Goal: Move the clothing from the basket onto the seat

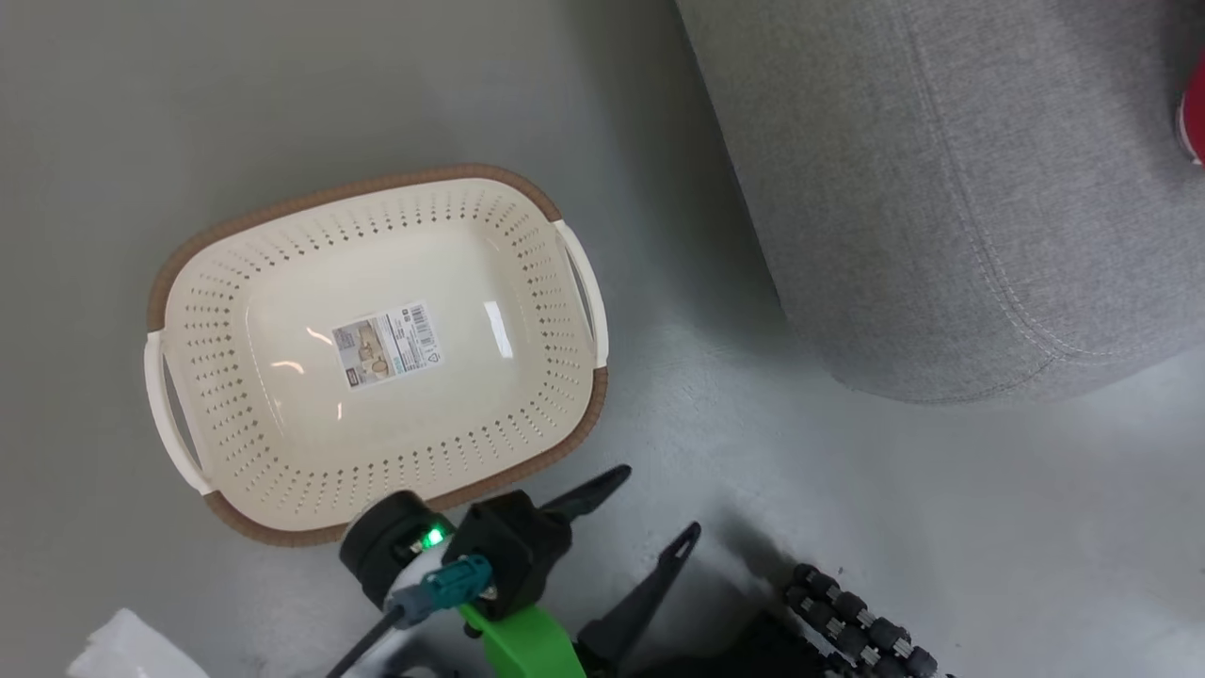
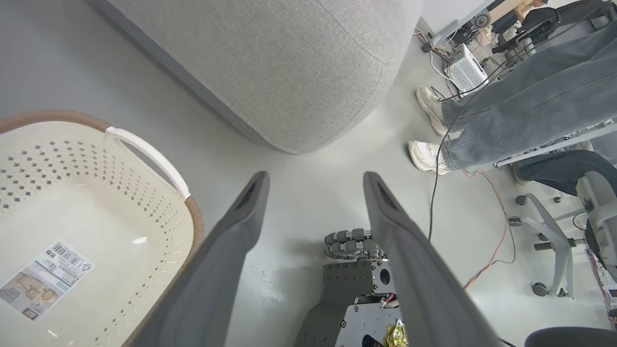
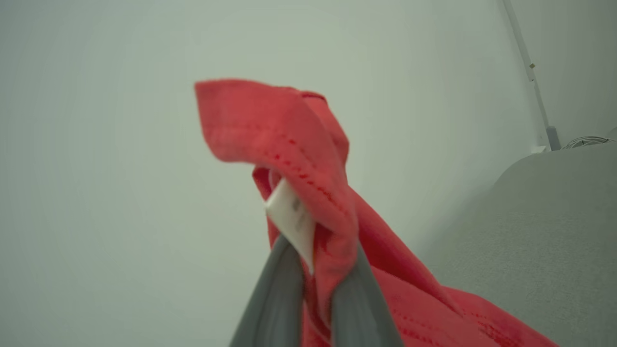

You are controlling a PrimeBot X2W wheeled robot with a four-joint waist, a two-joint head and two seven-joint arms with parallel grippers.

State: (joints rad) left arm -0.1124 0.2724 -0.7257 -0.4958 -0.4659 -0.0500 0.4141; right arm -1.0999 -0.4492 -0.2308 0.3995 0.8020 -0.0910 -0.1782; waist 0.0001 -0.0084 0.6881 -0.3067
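The cream basket [image 1: 235, 282] stands on the floor with nothing in it, a paper sticker on its bottom. My left gripper [image 1: 650, 513] hangs open just beyond the basket's near right corner, nothing between its fingers [image 2: 231, 231]. The left wrist view has the basket [image 2: 96, 164] at its left. My right gripper [image 3: 320, 260] is shut on a bunch of red clothing [image 3: 299, 144] with a white label, held up over the grey seat [image 3: 544, 231]. A sliver of the red clothing [image 1: 1194, 113] shows at the right edge, above the seat [image 1: 941, 188].
The seat's rounded corner [image 2: 299, 72] bulges toward the basket, with bare grey floor between them. A person's legs and white shoes [image 2: 426, 156] stand right of the seat, among cables and a wheeled chair [image 2: 554, 241]. My dark base [image 2: 356, 289] is below the left gripper.
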